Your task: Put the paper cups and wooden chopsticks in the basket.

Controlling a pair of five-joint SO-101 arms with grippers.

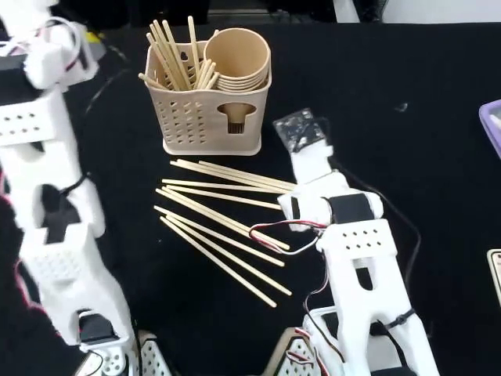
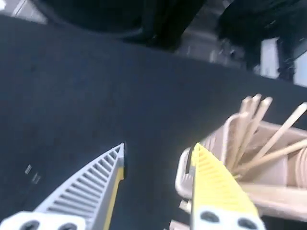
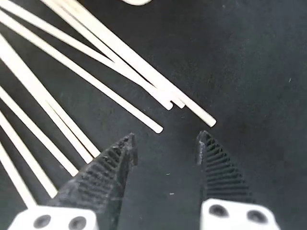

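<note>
Chopsticks (image 1: 222,219) lie loose before basket (image 1: 188,117) holding cups (image 1: 239,56).

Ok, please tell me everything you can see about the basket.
The basket is beige and looks like plastic, with rounded corners, rows of small holes on the left of its front wall and a cut-out on the right. It stands upright on the black table, behind the loose chopsticks. Inside, chopsticks stand on the left and stacked paper cups on the right.
</note>
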